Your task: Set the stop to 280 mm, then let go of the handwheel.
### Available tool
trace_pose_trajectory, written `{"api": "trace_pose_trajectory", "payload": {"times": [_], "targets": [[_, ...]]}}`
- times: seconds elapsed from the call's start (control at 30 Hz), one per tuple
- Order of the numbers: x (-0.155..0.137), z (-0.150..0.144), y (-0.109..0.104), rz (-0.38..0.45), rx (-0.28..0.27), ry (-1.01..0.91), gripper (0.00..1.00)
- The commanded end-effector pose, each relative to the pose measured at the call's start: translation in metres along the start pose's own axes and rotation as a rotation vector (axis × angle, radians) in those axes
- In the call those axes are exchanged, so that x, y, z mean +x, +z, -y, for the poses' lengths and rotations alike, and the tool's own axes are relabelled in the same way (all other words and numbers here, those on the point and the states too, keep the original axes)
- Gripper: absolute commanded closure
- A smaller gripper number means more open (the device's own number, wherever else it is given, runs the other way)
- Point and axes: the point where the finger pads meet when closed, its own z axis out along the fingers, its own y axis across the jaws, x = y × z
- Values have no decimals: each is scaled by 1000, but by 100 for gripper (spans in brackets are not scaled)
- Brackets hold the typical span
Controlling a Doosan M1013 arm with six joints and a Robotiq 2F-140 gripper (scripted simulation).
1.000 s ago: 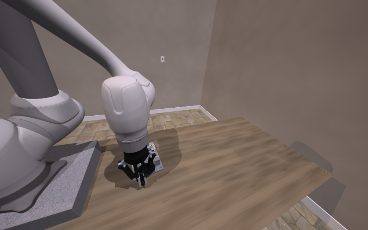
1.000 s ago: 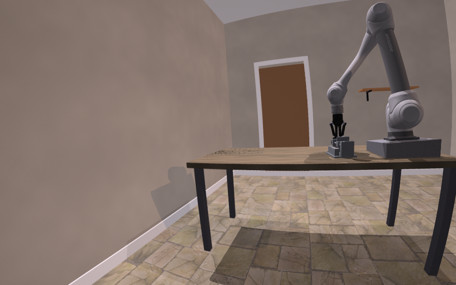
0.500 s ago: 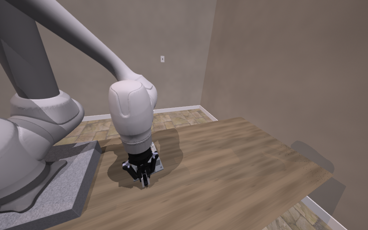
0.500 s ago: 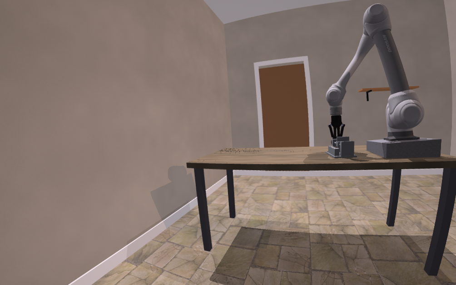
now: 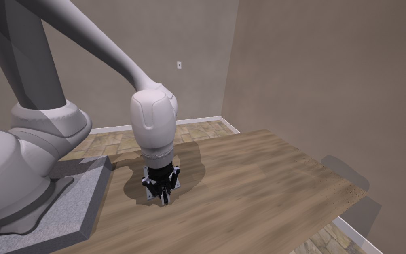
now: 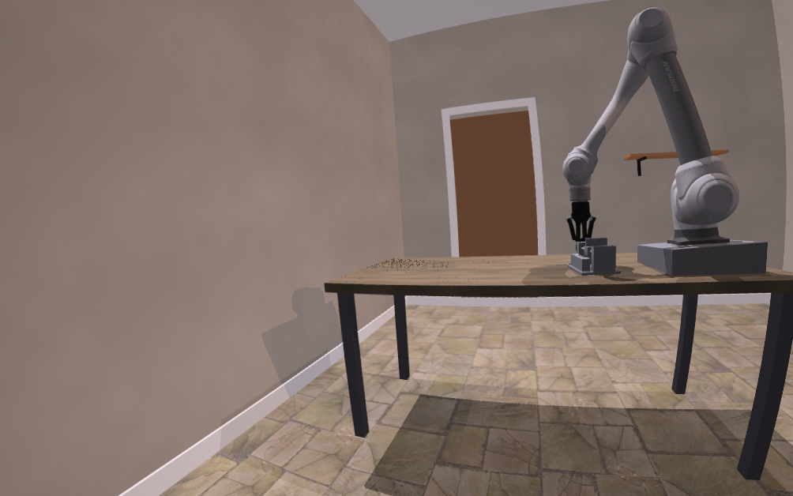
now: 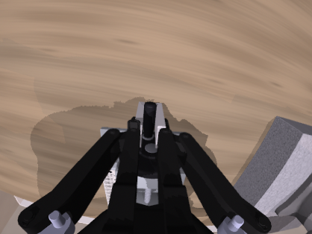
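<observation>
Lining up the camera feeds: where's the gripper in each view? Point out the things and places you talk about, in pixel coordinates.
Gripper [image 5: 165,198] [image 6: 580,239] [image 7: 149,111], by view:
Top: below centre, slightly left, under the pale wrist.
Exterior: right of centre, about mid-height, over the small grey fixture [image 6: 603,258].
Wrist: lower middle, fingers pointing up the picture.
Shared landmark: speckled grey base block [image 5: 80,191] [image 6: 704,259] [image 7: 270,156], lower left in top, right in exterior, lower right in wrist.

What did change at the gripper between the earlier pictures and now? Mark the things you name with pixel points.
The gripper [image 5: 165,200] [image 6: 580,239] [image 7: 149,111] moved rightward in the top view and slightly leftward in the exterior view. No grasp or release is visible: its fingers are around the black handle [image 5: 164,197] [image 7: 149,115]. The grey device [image 5: 150,196] [image 6: 603,259] [image 7: 104,131] kept its place.
</observation>
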Motion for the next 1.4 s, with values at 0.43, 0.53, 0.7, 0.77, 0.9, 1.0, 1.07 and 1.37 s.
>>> {"api": "trace_pose_trajectory", "payload": {"times": [0.43,0.53,0.7,0.77,0.9,1.0,1.07,1.37], "targets": [[0,20,-15,0,2,1,96],[0,21,-19,0,2,1,96],[0,22,-24,0,2,1,96],[0,22,-24,0,2,1,96],[0,23,-28,0,2,1,96],[0,23,-30,0,2,1,96],[0,22,-31,0,2,1,96],[0,22,-35,0,2,1,96]]}}
